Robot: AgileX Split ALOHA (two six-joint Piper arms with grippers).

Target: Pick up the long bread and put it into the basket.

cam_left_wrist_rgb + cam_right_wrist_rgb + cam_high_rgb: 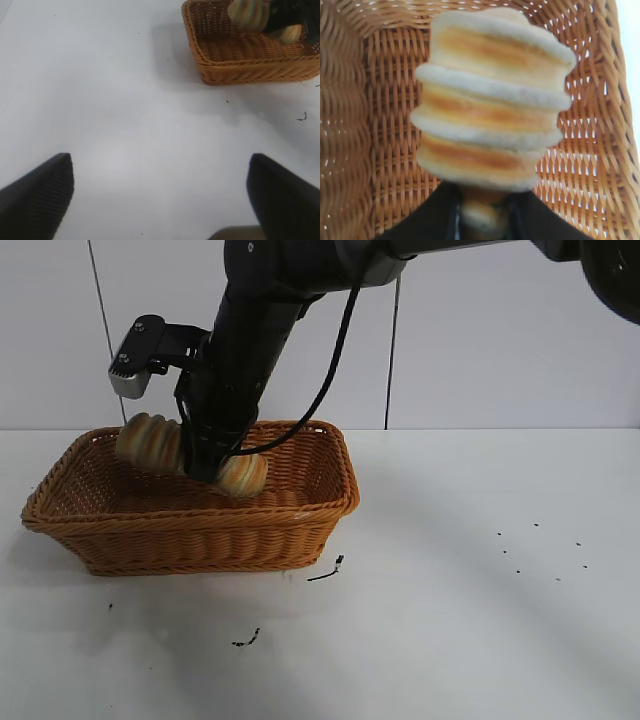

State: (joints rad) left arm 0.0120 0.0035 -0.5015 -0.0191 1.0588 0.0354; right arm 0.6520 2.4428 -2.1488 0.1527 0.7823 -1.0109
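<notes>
Over basket [190,530] | long bread [150,440] lengthwise along it | right gripper [205,465] jaws astride mid-loaf, grip unclear

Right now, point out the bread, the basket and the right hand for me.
Bread [148,440], exterior view, its striped left end.
Basket [190,540], exterior view, its woven front wall.
Right hand [212,468], exterior view, dark fingertips around the bread's middle.
</notes>
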